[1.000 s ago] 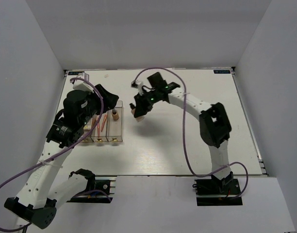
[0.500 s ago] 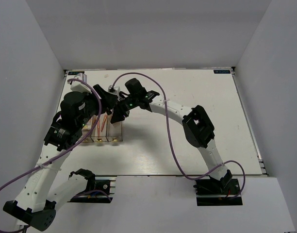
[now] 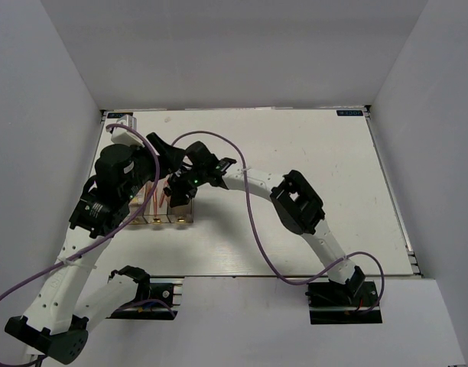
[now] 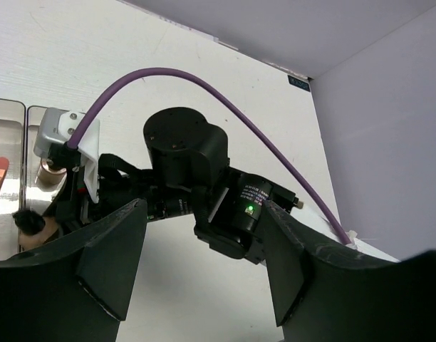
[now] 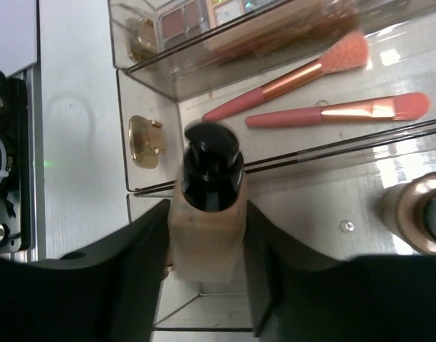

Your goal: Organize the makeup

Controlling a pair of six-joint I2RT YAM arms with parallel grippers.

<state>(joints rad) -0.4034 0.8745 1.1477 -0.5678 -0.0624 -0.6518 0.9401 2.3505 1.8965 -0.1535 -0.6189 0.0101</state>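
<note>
Both arms crowd the left edge of the white surface (image 3: 318, 176), where the clear three-compartment box (image 3: 164, 219) sits. Your right tool (image 5: 204, 249) is opening to let go of a beige dark-capped bottle (image 5: 204, 228). The bottle stands upright across the fingers, cap up, and it is in the end compartment, beside the divider. The end slot's floor lies directly beneath, so letting go and backing away looks like the next call. Your left tool (image 4: 204, 267) hangs just beside, spread wide and empty. The right wrist view shows the grip, the two coral-pink sticks (image 5: 332, 110) lying along the middle slot, a palette (image 5: 181, 21) beyond them, and a second bottle (image 5: 412, 210) in the end slot. From above, the arms hide the held bottle.
</note>
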